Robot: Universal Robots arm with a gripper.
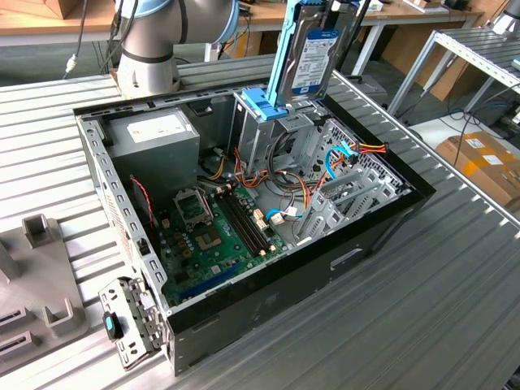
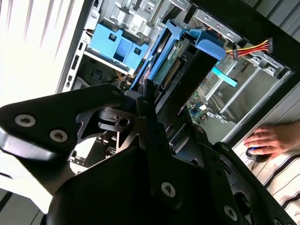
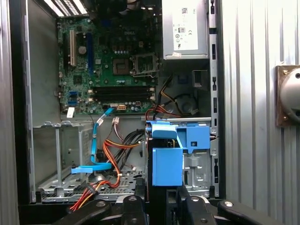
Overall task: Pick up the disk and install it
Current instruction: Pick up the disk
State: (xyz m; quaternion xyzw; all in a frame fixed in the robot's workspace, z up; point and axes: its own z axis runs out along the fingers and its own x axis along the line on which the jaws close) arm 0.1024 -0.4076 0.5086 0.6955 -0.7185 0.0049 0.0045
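The gripper clamps the disk upright just above the drive cage at the far edge of the computer case; seating it likely needs its blue rails square to the cage.

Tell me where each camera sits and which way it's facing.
Exterior view: off the arm, looking down into the open case; arm base shows.
First wrist view: above the case, facing the motherboard; end effector shows.
Second wrist view: behind the end effector, looking along the disk.
Both wrist views share the disk's blue rail.
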